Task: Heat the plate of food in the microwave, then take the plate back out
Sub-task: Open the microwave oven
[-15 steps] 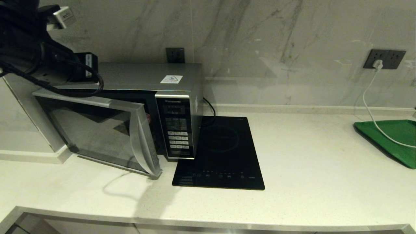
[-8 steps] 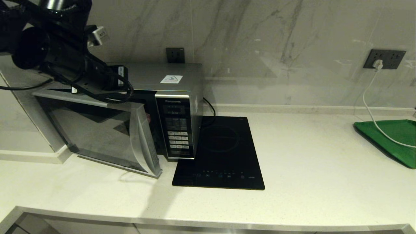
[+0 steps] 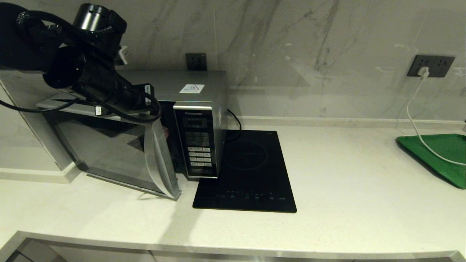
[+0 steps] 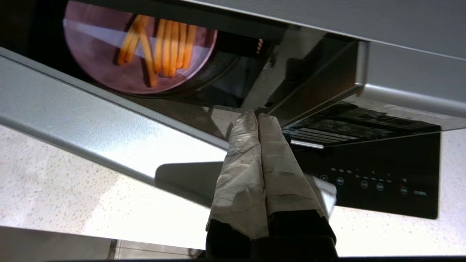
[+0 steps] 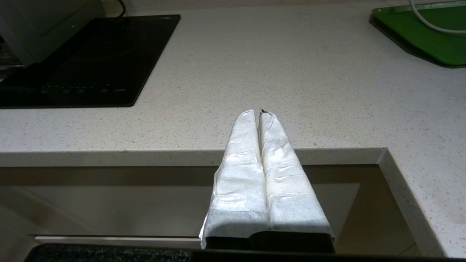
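You see the microwave (image 3: 174, 109) at the left of the counter (image 3: 346, 174), its door (image 3: 113, 153) swung partly open. Inside, in the left wrist view, the plate of food (image 4: 140, 54) sits in the cavity, fries lying across its middle. The left gripper (image 4: 257, 116) hangs above the door's top edge, at the gap between door and control panel (image 3: 197, 142); its taped fingers (image 4: 244, 153) are pressed together with nothing between them. The right gripper (image 5: 260, 112) is parked off the counter's front edge, above the gap below it, fingers likewise clenched on nothing. A black hob (image 3: 251, 171) lies just right of the microwave; a green tray (image 3: 442, 153) sits at the far right with a white cable (image 3: 415, 120) trailing over it.
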